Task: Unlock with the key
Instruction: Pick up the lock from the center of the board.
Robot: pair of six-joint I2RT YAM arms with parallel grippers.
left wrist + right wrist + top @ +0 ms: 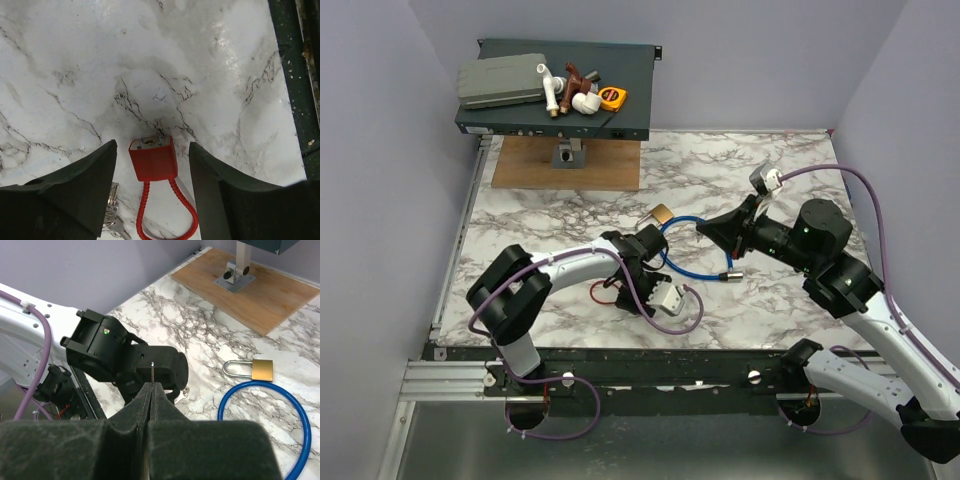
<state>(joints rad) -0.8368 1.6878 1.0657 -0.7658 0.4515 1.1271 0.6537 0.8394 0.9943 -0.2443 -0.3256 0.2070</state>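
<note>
While I'm watching feeds, marble table [770, 160] is carrying everything. Left gripper [152, 144] is hanging low over marble, jaws standing apart, not touching anything. Right gripper [151, 385] is hovering further back near table centre, jaws pressing fully together. Blue cable lock [259, 384] is lying looped near right gripper, brass padlock [262, 369] sitting flat just beyond loop. Red padlock [152, 160] is lying on marble between left fingers, gap either side, red cord [140, 212] looping back under wrist.

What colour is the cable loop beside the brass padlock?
Blue. The cable loop shows best in the right wrist view.
</note>
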